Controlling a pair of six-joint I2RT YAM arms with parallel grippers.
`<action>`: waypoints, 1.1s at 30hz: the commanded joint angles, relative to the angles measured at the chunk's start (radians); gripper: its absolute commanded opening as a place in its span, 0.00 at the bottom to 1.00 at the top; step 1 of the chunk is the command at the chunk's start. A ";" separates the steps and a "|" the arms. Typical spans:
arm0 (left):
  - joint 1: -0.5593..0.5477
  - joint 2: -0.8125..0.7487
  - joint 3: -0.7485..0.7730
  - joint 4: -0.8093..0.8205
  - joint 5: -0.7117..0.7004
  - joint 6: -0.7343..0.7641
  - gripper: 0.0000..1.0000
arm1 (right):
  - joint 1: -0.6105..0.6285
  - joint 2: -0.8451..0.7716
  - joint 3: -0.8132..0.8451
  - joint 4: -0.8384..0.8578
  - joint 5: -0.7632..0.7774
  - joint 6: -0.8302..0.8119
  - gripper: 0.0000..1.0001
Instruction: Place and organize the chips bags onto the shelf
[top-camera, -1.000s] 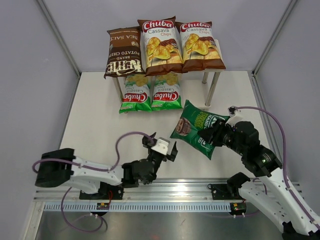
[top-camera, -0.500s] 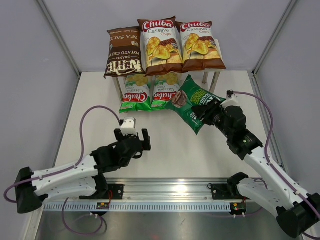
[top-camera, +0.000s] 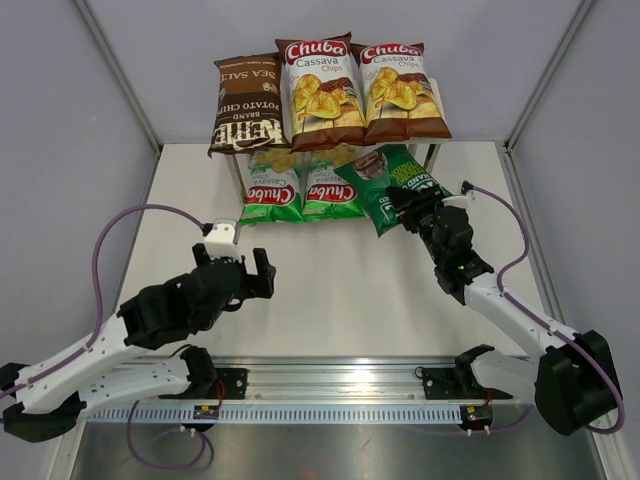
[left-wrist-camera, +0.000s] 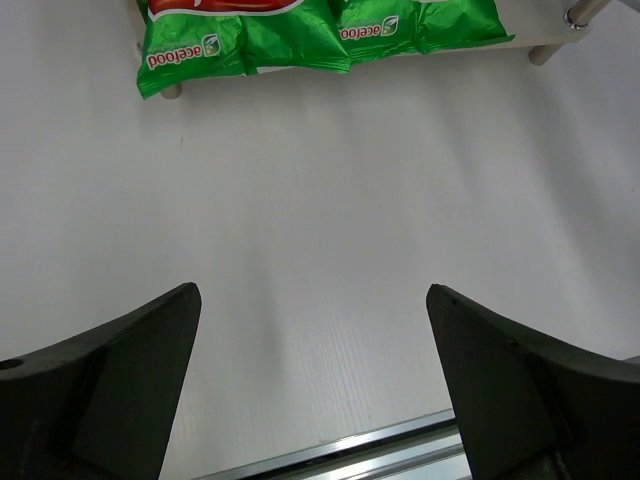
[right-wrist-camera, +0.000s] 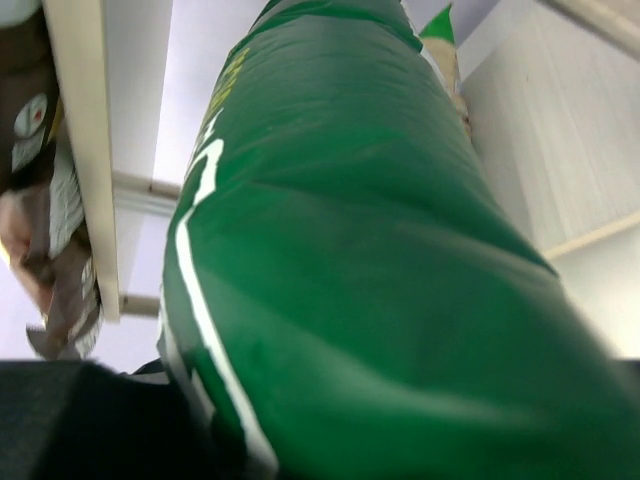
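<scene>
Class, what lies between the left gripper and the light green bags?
Bare tabletop only, between left gripper and light green bags, per left wrist view.

kettle bag (top-camera: 246, 103) and two cassava bags (top-camera: 320, 90) atop the shelf (top-camera: 234, 172), two chuba bags (top-camera: 272, 190) beneath, real bag (top-camera: 395, 185) right of them

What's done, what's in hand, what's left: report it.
Done: three bags on the shelf's top board, two light green bags on the lower board. In hand: the right claw grips the dark green bag at the lower board's right end. Left: set it down, release. Left claw: open, empty.
</scene>
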 joint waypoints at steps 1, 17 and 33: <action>0.003 -0.009 0.057 -0.081 0.034 0.182 0.99 | -0.003 0.066 0.009 0.313 0.121 0.072 0.31; 0.003 -0.177 -0.066 0.015 0.100 0.258 0.99 | -0.002 0.550 0.139 0.861 0.259 0.044 0.29; 0.001 -0.207 -0.083 0.026 0.112 0.256 0.99 | -0.008 0.786 0.215 1.027 0.343 0.177 0.28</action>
